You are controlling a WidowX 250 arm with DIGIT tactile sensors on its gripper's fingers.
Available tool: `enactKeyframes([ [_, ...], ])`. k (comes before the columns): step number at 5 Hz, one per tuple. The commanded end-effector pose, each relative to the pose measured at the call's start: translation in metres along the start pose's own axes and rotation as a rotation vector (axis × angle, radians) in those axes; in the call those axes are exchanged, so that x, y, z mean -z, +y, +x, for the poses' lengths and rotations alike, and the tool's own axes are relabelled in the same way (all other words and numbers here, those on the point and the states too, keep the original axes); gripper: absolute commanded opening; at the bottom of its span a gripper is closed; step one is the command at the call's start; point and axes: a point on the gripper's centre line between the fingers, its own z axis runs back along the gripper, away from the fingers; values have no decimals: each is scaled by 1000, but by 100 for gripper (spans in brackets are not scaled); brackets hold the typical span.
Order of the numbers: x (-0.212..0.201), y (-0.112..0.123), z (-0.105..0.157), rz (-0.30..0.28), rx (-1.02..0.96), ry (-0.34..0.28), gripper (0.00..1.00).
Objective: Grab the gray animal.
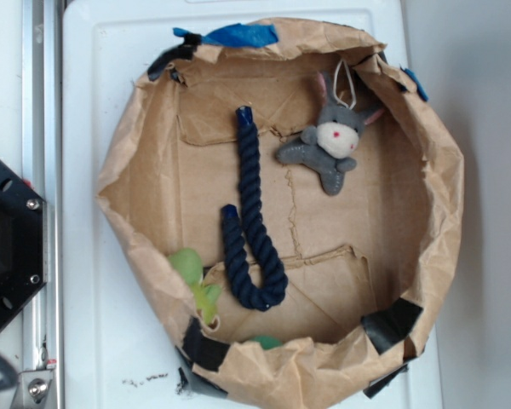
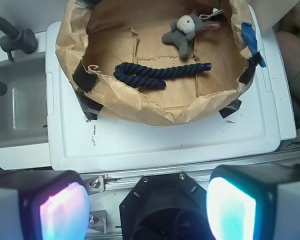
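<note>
The gray animal (image 1: 330,142) is a small gray plush with a cream face and pink-lined ears, lying in the upper right of the brown paper basket (image 1: 447,196), a white string loop over its head. The wrist view shows the gray animal (image 2: 184,31) at the far side of the basket (image 2: 140,107). My gripper (image 2: 147,207) is open with nothing between its glowing pads (image 2: 231,206). It hangs over the robot base, well short of the basket and far from the toy. In the exterior view the gripper is out of frame.
A dark navy rope (image 1: 252,230) lies bent in a J shape in the basket's middle (image 2: 160,74). A light green plush toy (image 1: 196,281) rests against the lower left wall. The basket sits on a white lid (image 2: 155,145). The black robot base (image 1: 8,243) is at left; a sink (image 2: 15,107) stands beside the lid.
</note>
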Motion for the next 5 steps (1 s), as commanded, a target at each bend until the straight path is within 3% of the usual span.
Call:
enactKeyframes([
  [1, 0, 0, 0, 0, 0, 0, 100],
  [3, 31, 2, 59, -10, -203, -60, 100],
  [5, 84, 18, 115, -20, -376, -112, 100],
])
